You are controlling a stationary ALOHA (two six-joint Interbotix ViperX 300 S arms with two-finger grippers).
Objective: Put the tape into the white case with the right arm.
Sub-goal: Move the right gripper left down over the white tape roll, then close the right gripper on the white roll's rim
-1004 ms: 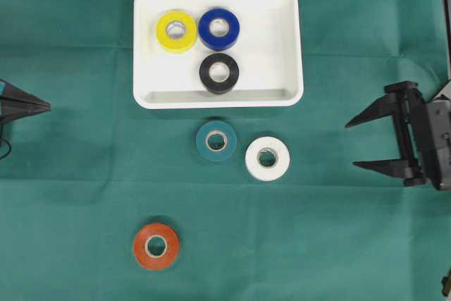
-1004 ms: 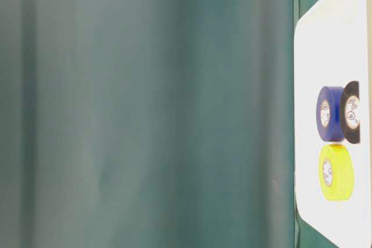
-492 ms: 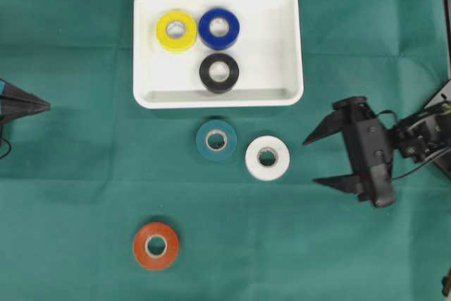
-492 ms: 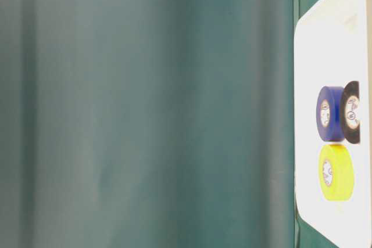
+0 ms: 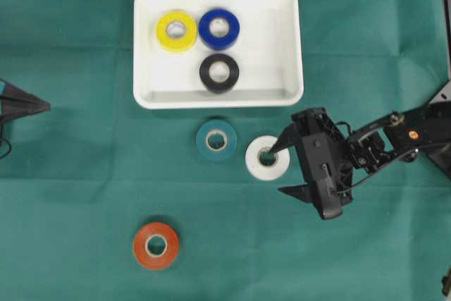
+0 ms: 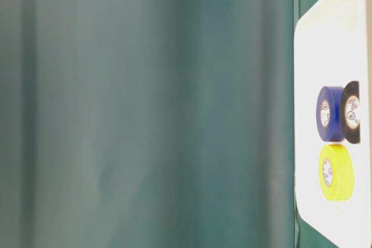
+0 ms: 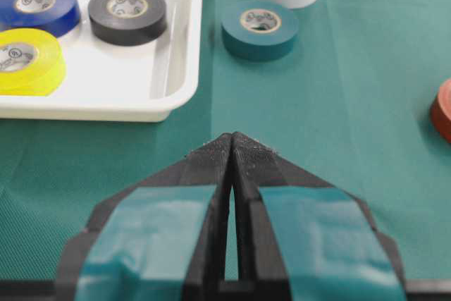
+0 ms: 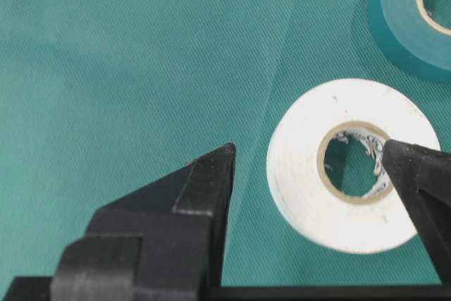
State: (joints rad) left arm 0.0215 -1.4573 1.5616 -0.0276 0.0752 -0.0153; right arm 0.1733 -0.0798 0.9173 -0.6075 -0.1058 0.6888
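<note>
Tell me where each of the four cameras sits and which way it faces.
Overhead: above, looking straight down at the white case; both grippers show.
Table-level: low, turned sideways, sees the case with the yellow tape; a dark arm edge at top.
Left wrist: behind the shut left gripper, facing the case.
Right wrist: behind the open right gripper, straddling the white tape.
Both wrist views share the teal tape.

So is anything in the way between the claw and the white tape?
Nothing visible. The open right gripper is already at the white tape, one fingertip over its hole, the other outside its rim. The path to the case looks bare cloth.
</note>
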